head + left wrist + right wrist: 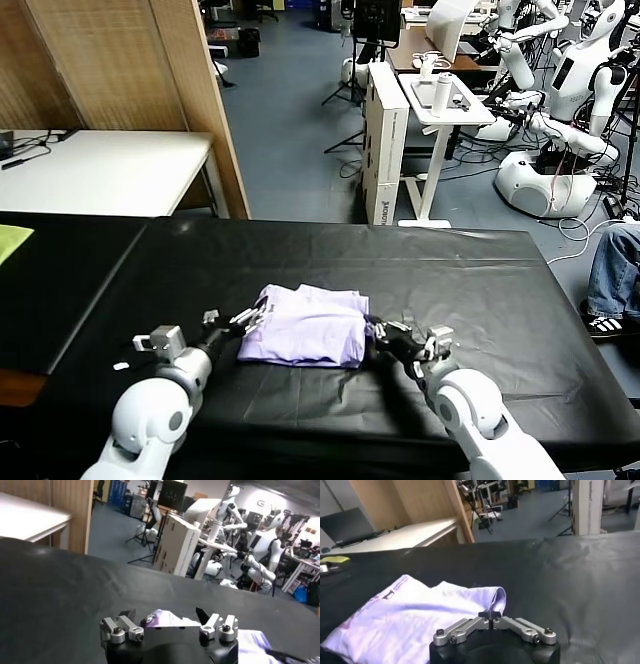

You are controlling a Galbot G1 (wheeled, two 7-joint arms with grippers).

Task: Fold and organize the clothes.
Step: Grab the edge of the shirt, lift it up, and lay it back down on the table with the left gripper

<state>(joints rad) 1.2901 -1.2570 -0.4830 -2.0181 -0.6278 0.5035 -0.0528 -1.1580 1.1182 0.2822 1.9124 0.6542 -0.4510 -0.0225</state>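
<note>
Yellow-green cloth (12, 240) beyond T-shirt (305, 326)

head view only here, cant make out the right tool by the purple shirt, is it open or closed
Observer: The right wrist view shows the right tool with its fingertips meeting, right at the edge of the T-shirt.
Operator: ok and the left tool
Observer: The left wrist view shows the left tool wide open, with the shirt's edge showing in the gap beyond its tips.
Operator: any print showing on the shirt
Observer: Yes, in the right wrist view a darker purple print runs along one edge.
</note>
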